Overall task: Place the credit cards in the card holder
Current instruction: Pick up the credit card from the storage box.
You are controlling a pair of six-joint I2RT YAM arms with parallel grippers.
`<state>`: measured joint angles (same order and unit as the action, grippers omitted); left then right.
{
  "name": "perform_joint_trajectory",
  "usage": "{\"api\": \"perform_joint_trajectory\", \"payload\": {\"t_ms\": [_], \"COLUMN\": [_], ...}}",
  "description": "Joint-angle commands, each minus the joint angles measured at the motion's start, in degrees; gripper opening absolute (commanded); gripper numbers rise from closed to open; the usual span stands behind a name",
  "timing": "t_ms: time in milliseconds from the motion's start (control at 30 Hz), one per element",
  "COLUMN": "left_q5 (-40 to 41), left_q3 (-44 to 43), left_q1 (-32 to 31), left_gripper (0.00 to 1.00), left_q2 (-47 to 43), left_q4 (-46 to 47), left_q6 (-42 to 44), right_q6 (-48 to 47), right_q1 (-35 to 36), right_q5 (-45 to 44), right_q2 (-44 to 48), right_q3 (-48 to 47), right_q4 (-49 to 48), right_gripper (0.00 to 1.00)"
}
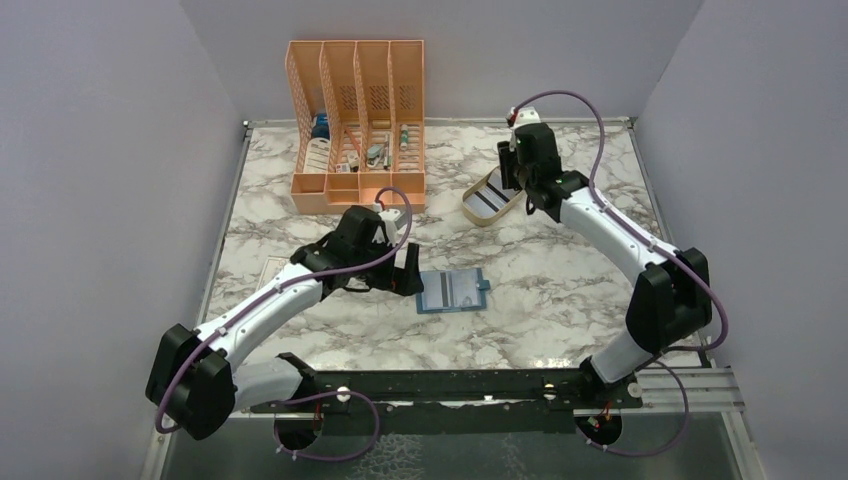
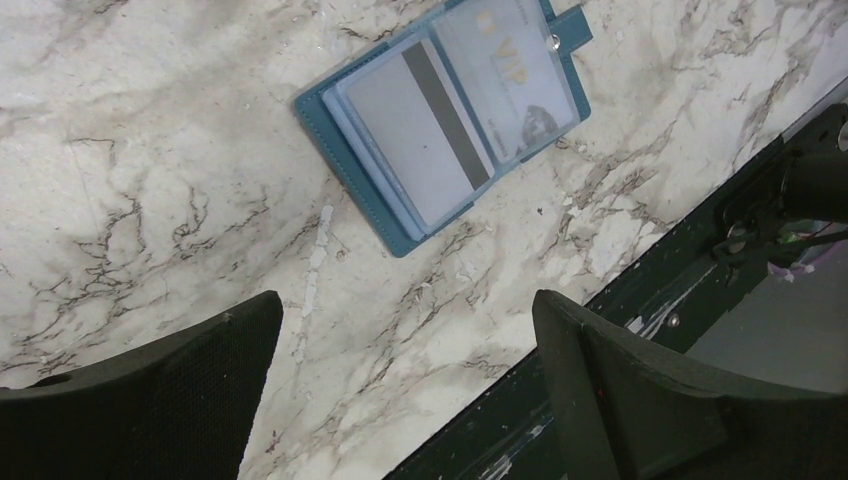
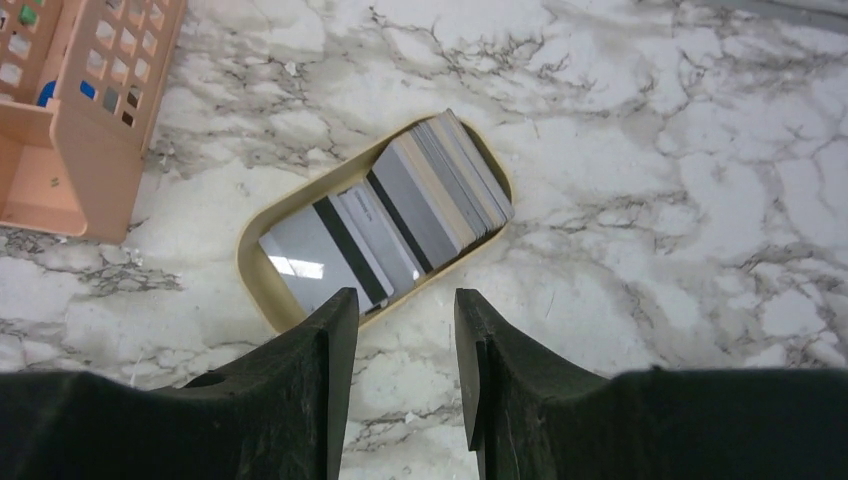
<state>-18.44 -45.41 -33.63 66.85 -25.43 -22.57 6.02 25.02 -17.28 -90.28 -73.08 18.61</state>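
In the left wrist view, the left gripper (image 2: 405, 310) hung wide open and empty. Beyond it the card holder (image 2: 445, 120) lay open, its long axis slanting upper right, tab leading.

In the right wrist view, the right gripper (image 3: 405, 300), half open and empty, hovered beside the tray (image 3: 250, 265) of fanned credit cards (image 3: 400, 215). It should probably pinch one card's edge only.

From above, the holder lay crosswise between the arms, tab pointing right.

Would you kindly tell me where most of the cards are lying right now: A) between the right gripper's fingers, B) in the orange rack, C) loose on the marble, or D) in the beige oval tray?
D: the right wrist view shows the cards fanned inside the tray, while the right gripper is open and holds nothing.
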Motion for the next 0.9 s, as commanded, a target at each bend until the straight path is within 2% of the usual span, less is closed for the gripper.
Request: {"api": "perform_joint_trajectory", "payload": {"t_ms": [0,133,267,567,767,867], "left_q5": [0.85,2.11,2.39,2.98,4.89,4.65], "left_q3": [-2.23,-2.69,-2.59,-2.9,-3.18,-3.27], "left_q1": [-1.03,0.15,1.18,2.07,2.73,2.78], "left_gripper": [0.99,0.99,0.99,0.99,0.99,0.99], "left_q2": [-0.26,0.14,-0.31,-0.76,-1.74,-1.64], "left_q4": [-1.33,-1.61,-1.72,-1.83,-2.61,-2.64], "left_q6": [2.41,2.55,2.53,2.71,2.88,2.96], "right_q6": [-9.35,-14.0,-16.43,-21.63,-21.96,-21.84], "right_q1": [-0.79,-1.41,-2.5,-3.93,-4.98,-4.99], "right_q5": [1.35,3.2,1.38,5.0,13.31,13.52], "right_q2": [-4.09,-9.93,-14.75,-22.91,-25.82,-26.43], "right_q3": [-5.14,-9.61,-13.99,-18.26,-21.92,-21.49], "right_q4": [-3.41,-2.14,0.65,0.64,4.79,5.16], "right_gripper": [0.42,0.43,0.43,0.44,0.48,0.49]}}
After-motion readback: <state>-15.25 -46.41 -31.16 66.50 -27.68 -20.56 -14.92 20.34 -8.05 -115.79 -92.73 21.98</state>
